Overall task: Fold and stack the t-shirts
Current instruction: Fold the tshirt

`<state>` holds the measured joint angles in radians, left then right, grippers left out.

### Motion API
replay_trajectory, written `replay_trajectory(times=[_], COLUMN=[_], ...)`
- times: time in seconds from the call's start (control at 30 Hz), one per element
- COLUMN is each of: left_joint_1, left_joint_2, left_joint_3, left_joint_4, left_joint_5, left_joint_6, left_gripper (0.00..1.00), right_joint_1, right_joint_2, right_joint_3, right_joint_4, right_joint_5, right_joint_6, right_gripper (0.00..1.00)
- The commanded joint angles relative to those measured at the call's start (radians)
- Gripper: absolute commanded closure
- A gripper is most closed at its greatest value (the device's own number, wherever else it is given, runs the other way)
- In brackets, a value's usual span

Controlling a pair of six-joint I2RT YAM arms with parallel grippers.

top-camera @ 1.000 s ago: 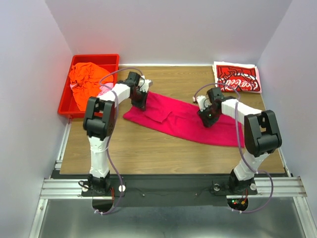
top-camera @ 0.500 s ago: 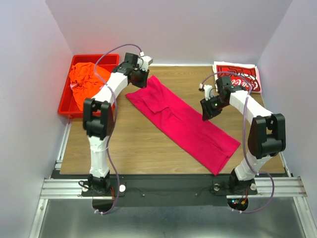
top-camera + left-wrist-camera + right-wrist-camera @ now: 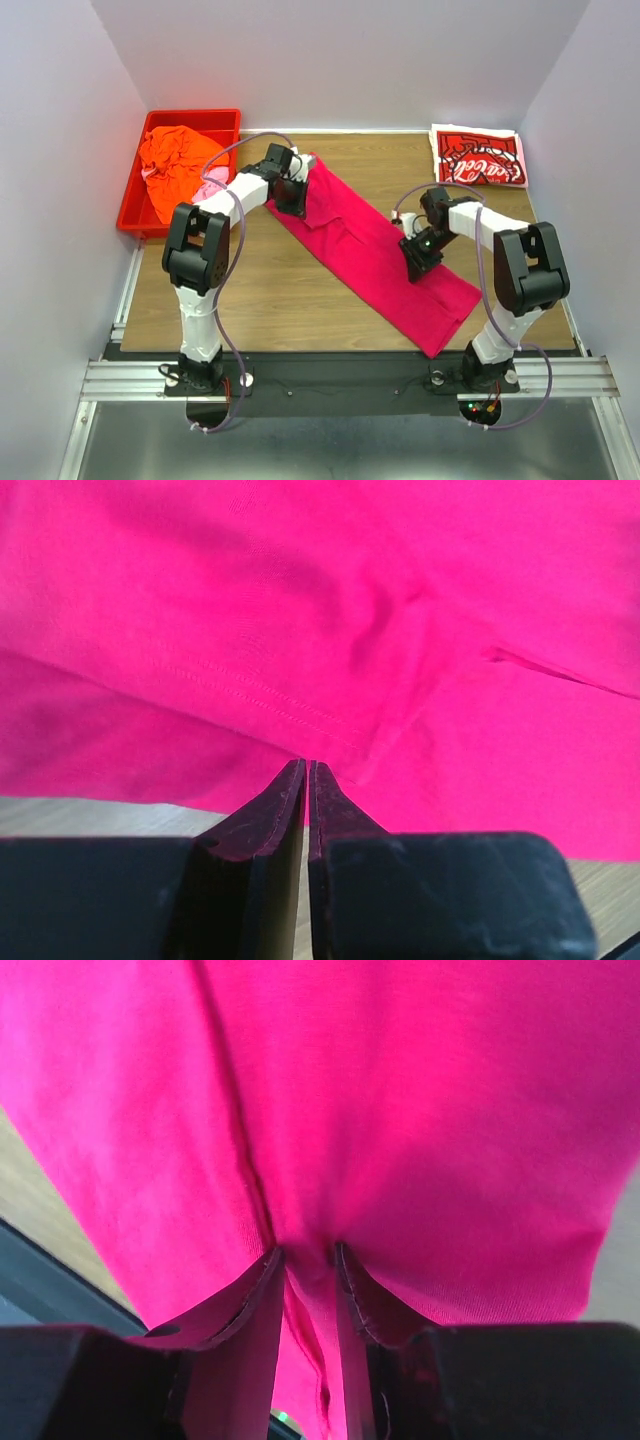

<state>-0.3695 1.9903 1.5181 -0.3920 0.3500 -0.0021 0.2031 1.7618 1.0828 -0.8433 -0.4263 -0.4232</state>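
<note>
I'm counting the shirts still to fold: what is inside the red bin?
A crumpled orange shirt fills most of the red bin, with a bit of light pink cloth showing at its right edge. Anything beneath the orange shirt is covered and cannot be seen.

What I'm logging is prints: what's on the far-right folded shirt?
The folded shirt shows white Coca-Cola script on red; top external view.
</note>
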Motion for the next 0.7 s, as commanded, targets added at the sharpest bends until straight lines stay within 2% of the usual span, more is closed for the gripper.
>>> replay_trajectory(times=[0.0,0.17,0.37,0.43,0.47,0.6,0.67], left_joint_1=[-0.002,-0.005,-0.003,-0.002,0.0,0.001,0.0], left_joint_2=[-0.005,0.099,0.304,0.414,0.456,0.61,0.57], left_joint_3=[-0.006,0.034,0.262,0.448,0.608,0.961,0.966], left_joint_4=[0.016,-0.014,-0.091,-0.155,-0.181,-0.265,-0.195], left_joint_5=[-0.063,-0.144,-0.172,-0.178,-0.171,-0.116,-0.097], left_joint_6=[-0.05,-0.047,-0.01,0.048,0.091,0.139,0.137], left_gripper=[0.82,0.82,0.84,0.85,0.85,0.85,0.84], right_joint_1=[0.097,0.179,0.174,0.15,0.141,0.108,0.104], right_joint_2=[0.001,-0.013,-0.041,-0.061,-0.064,-0.052,-0.019], right_joint_3=[-0.066,-0.064,0.074,0.12,0.137,0.212,0.244], right_joint_4=[0.015,0.004,-0.046,-0.046,-0.048,-0.02,-0.004], right_joint_5=[-0.003,-0.097,-0.183,-0.189,-0.192,-0.189,-0.171], right_joint_6=[-0.014,-0.011,0.037,0.054,0.057,0.073,0.086], right_gripper=[0.67,0.64,0.55,0.53,0.53,0.53,0.53])
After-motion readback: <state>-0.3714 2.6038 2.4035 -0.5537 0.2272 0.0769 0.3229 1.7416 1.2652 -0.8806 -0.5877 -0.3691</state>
